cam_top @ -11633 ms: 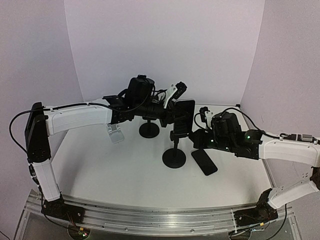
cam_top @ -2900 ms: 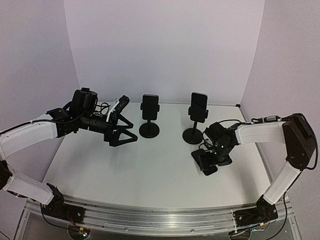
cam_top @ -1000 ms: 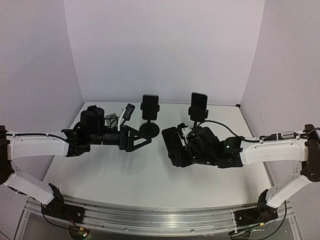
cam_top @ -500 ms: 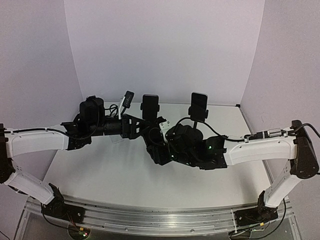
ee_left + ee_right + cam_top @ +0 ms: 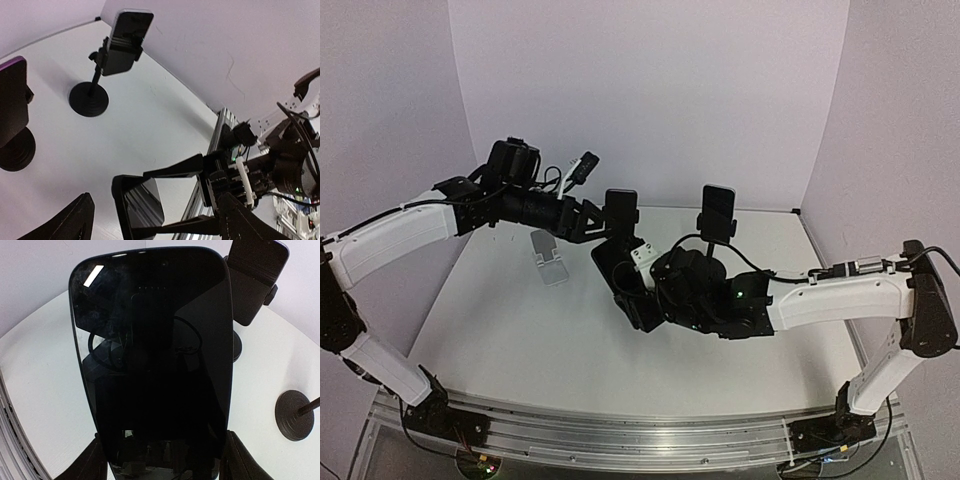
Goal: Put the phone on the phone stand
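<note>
On my feed the phone [image 5: 150, 360] is glossy black, with one white glint on its glass. The pole stand [image 5: 89, 99] and its neighbour [image 5: 15, 150] are black too, the neighbour's clipped phone [image 5: 11, 100] edged in purple. The table [image 5: 520, 340] is white, the walls [image 5: 650, 90] pale lilac, the folding stand [image 5: 548, 258] silver-white.

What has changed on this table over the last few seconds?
The right gripper took hold of the phone that lay flat on the right side of the table, lifted it and carried it leftward to the middle, toward the white stand. The left gripper, open and empty, rose and swung toward the back. The black stands at the back kept their phones, but one was moved there from the middle.
</note>
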Tool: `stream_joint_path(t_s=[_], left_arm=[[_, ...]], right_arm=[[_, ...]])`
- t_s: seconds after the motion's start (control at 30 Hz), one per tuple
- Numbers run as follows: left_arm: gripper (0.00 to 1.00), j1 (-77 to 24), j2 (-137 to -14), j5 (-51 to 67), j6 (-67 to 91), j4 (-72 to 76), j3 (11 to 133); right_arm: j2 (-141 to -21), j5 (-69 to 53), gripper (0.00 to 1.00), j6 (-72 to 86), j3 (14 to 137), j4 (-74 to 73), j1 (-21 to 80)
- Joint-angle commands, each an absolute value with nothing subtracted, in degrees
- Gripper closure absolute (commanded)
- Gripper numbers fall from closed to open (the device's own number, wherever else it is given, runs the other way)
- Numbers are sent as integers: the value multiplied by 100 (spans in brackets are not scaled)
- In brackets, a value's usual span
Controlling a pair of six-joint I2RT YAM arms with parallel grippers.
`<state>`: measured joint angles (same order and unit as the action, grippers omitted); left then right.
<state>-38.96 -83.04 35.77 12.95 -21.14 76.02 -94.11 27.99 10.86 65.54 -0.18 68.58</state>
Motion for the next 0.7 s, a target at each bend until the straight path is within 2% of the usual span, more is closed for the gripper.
stream_joint_path(t_s=[0.0,0.23,0.4,0.67], left_arm=[[17,-3911,-8748,4295,88,-4186,8516],[22,-3906,-9500,3935,-854,-5806,9628],[25,-3895,-9859,3954,-880,-5890,10103],[56,-3902,-10102,4256,-730,-6115,10284]], right_arm=[[-9161,2863,66,694,6776,351,6899],[-9150,2797,66,552,6781,352,6899],[-9171,2809,66,494,6787,383,6938],[-9158,2889,66,405,6757,496,6987]])
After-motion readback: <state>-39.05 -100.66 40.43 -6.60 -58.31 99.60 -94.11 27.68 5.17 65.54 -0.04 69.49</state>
